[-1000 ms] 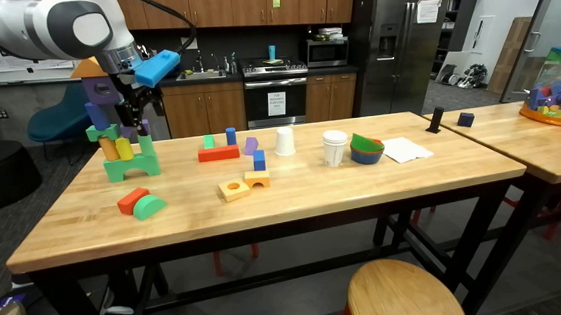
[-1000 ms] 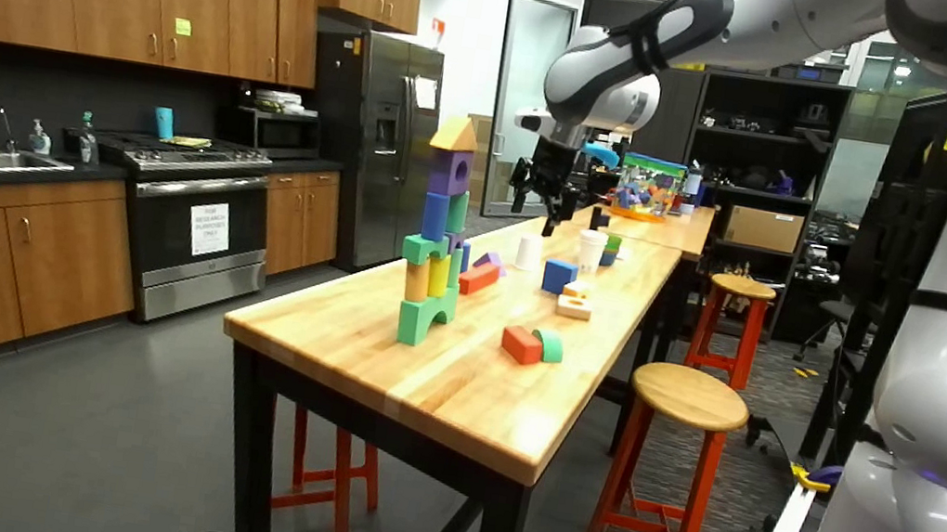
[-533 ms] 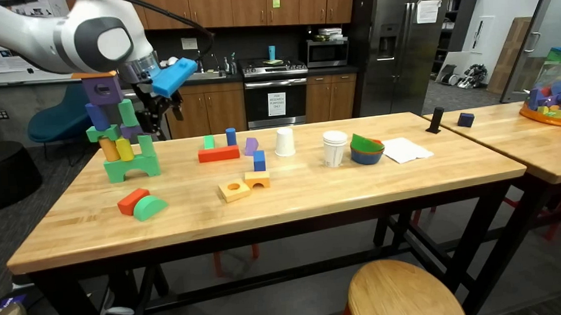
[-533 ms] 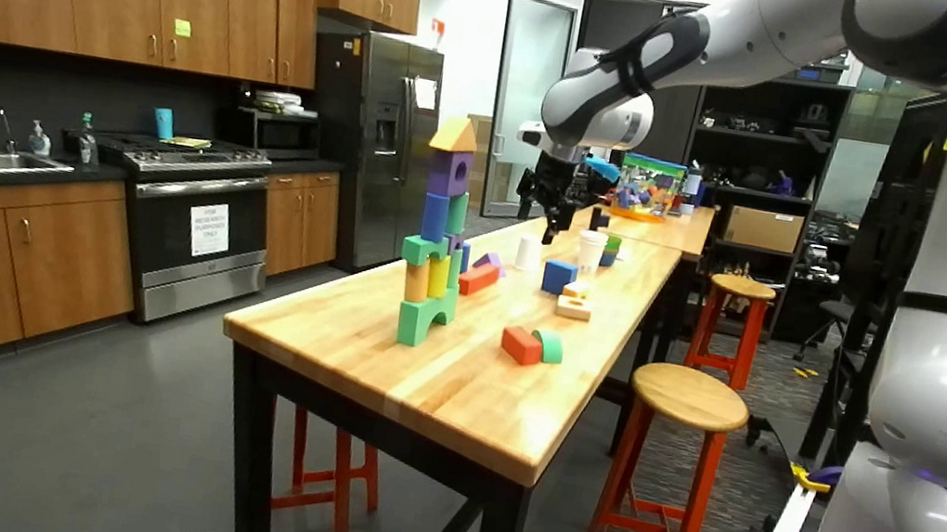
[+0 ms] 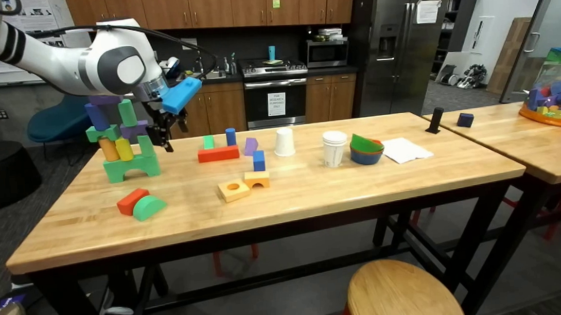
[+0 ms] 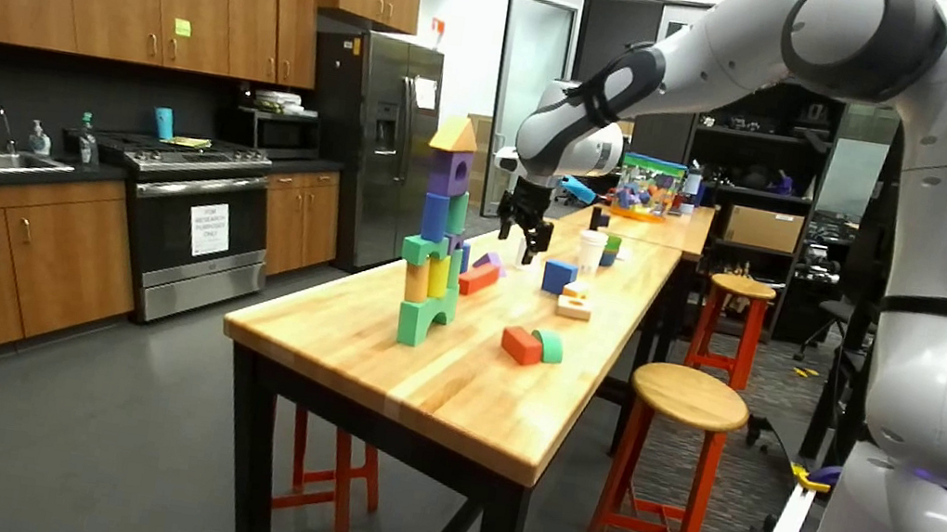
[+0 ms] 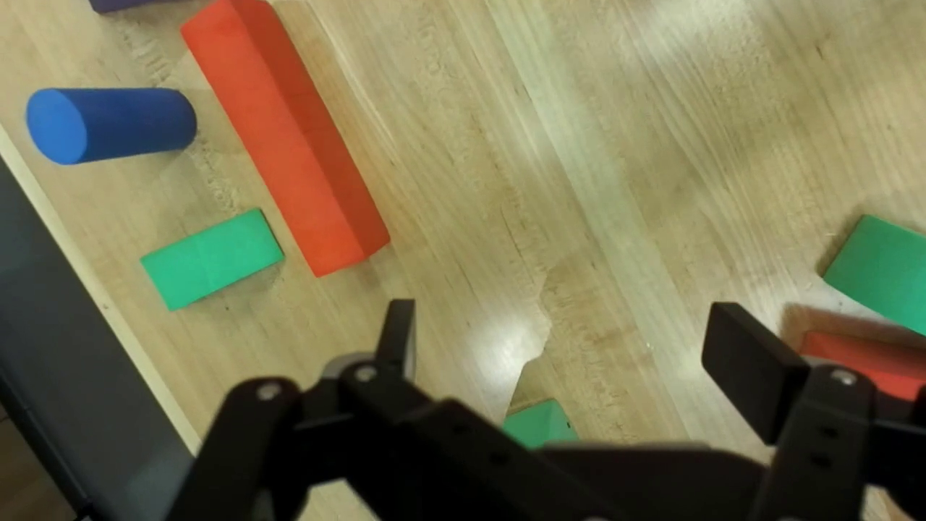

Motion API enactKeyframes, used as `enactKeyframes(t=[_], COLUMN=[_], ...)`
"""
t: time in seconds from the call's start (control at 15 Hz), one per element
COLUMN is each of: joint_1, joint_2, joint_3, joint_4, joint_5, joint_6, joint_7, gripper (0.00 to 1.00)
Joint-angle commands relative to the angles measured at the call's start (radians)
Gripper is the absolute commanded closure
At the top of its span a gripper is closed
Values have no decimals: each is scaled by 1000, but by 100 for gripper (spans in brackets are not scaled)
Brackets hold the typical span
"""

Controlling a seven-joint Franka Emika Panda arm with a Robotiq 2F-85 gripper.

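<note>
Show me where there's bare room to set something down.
Free patches lie between the green half-round and yellow holed block, and between the yellow arch and stacked cups. It's crowded around the red bar, blue cylinder and green block.

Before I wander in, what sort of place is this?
Probably a research lab with a kitchen area: I see a stove, a paper sign on its front reading "FOR RESEARCH PURPOSES ONLY", and a robot arm.

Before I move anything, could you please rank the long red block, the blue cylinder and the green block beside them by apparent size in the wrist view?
Largest: long red block
Middle: blue cylinder
Smallest: green block
The cylinder stands upright, so nearness may enlarge it.
</note>
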State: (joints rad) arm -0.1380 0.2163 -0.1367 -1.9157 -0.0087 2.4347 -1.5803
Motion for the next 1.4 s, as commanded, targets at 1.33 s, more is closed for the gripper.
enactKeyframes(t=[1.33], joint_1=[-102], joint_2=[176], joint_3=[60], joint_4=[120], joint_5=[-50], joint_6=[196], joint_7=[-79], gripper=[0])
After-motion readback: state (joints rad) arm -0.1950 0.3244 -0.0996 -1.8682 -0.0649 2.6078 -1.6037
